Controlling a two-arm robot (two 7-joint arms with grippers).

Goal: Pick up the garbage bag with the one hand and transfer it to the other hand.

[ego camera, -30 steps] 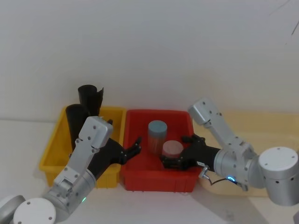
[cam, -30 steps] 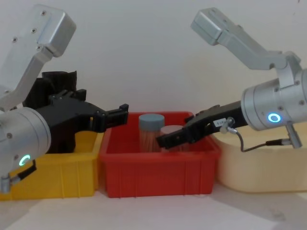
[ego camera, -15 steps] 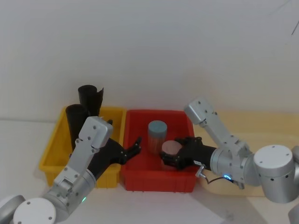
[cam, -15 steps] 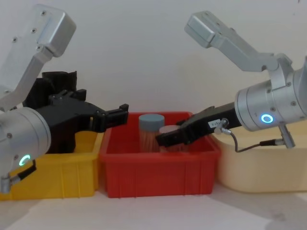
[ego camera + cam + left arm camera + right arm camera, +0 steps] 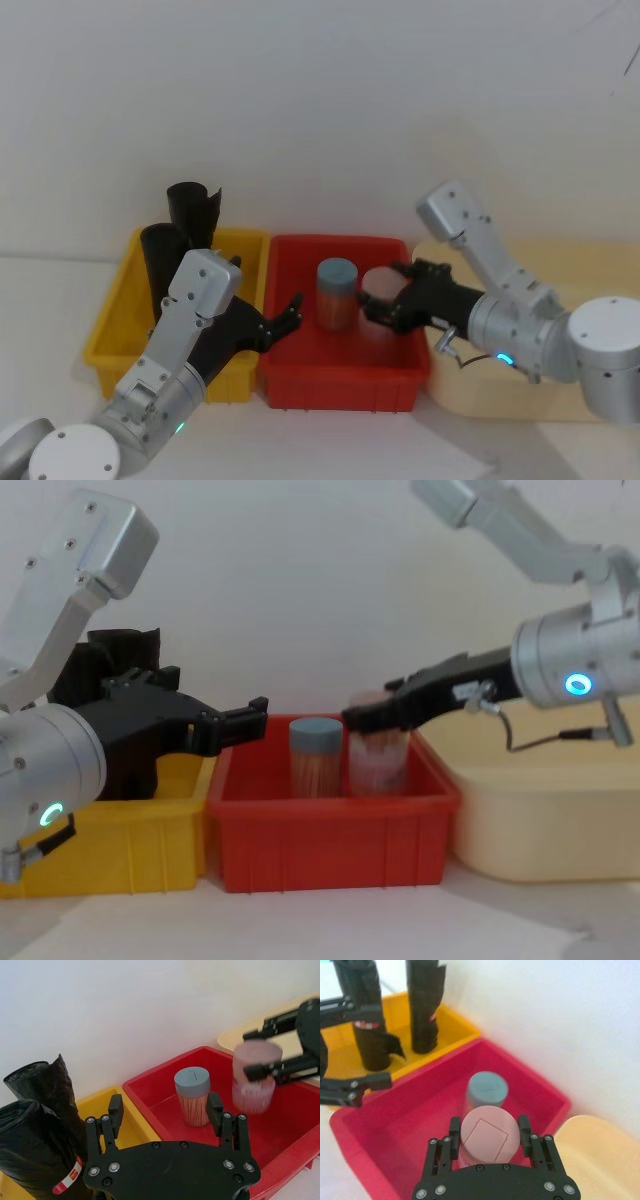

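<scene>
R pincer [image 5: 365,718] clamped on pink-lid toothpick jar [image 5: 378,762], wrong obj; L pincer [image 5: 165,1105] apart. Risk: jar slips, garbage bag [image 5: 35,1155] never gets picked.

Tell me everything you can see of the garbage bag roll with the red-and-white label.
The garbage bag is a black roll of glossy, crinkled plastic with a small red-and-white label band on its side. It stands upright in the yellow bin, beside a taller black roll. The left tool hovers open near it, not touching.
</scene>
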